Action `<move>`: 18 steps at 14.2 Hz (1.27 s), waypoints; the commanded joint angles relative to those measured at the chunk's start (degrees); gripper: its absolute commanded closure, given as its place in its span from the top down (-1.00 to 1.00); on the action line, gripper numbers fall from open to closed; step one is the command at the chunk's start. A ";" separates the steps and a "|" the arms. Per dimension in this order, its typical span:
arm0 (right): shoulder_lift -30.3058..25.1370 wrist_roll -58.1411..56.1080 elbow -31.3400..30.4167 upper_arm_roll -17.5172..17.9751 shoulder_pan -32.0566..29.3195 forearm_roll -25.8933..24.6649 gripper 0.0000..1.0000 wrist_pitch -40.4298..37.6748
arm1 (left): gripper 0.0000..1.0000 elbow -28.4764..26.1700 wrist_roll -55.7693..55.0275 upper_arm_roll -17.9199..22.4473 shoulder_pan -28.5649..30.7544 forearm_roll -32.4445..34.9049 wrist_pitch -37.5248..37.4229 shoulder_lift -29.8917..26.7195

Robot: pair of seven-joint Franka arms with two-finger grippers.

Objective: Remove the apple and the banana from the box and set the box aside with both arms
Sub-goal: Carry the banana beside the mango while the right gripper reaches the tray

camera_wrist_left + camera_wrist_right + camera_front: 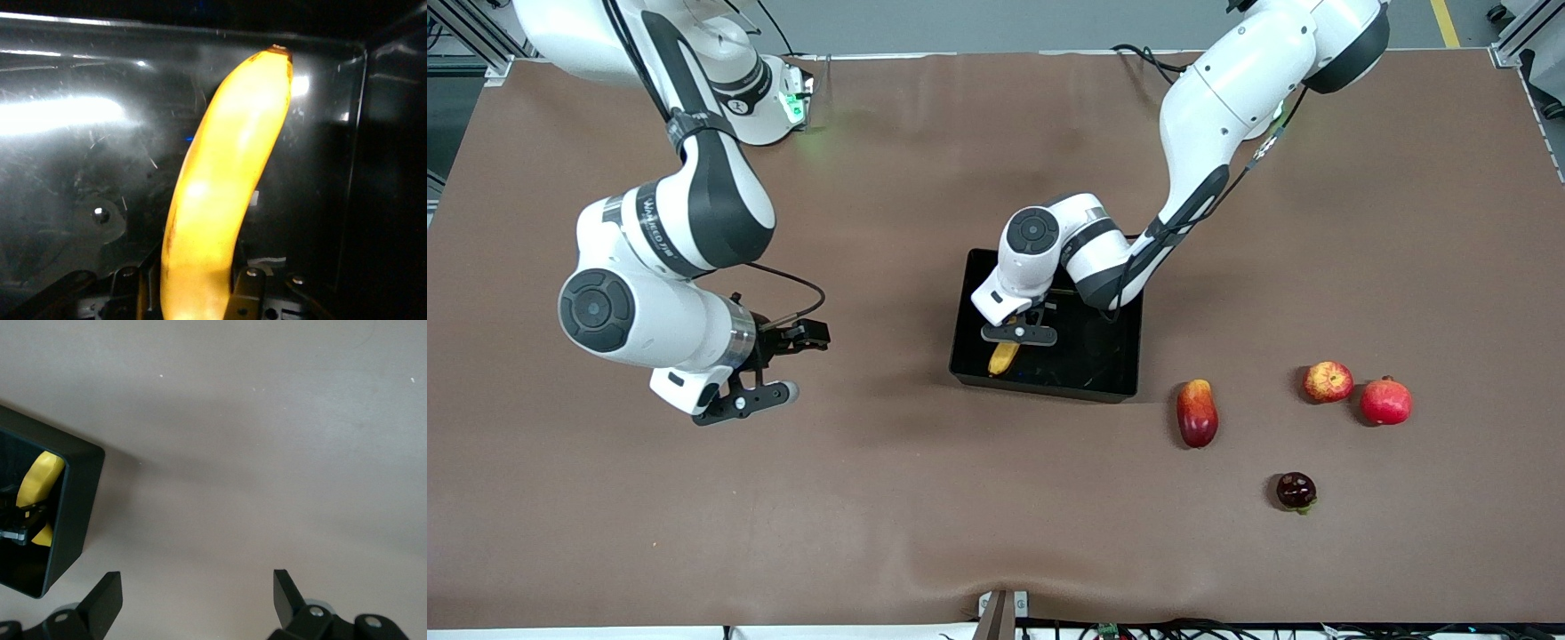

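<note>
The black box (pixel 1096 360) lies mid-table. My left gripper (pixel 1018 334) is down inside it, at the end toward the right arm, shut on the yellow banana (pixel 1003 357). In the left wrist view the banana (pixel 227 180) runs out from between the fingers (pixel 248 288) over the glossy box floor (pixel 67 167). The red-and-yellow apple (pixel 1328 381) sits on the table toward the left arm's end. My right gripper (pixel 800 363) hangs open and empty over bare table beside the box. Its wrist view (pixel 197 587) shows the box wall (pixel 77 493) and the banana (pixel 40 477).
A red-yellow mango-like fruit (pixel 1197 412) lies just off the box's near corner. A solid red round fruit (pixel 1385 401) sits beside the apple. A small dark round fruit (pixel 1296 491) lies nearer the front camera. The table has a brown cloth.
</note>
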 commanded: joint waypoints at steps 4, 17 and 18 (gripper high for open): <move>2.37 0.12 -0.03 -0.15 1.65 0.65 1.00 5.08 | -1.00 0.79 -0.48 0.15 0.67 1.69 -5.99 -5.57; 5.54 14.86 -6.53 -0.06 9.73 1.00 1.00 16.24 | -1.00 -1.31 26.73 -14.59 30.86 -6.92 -22.17 -22.28; 5.54 17.58 -7.49 -0.15 11.40 1.00 1.00 17.73 | -1.00 -2.36 29.20 -17.83 37.09 -7.88 -23.05 -22.19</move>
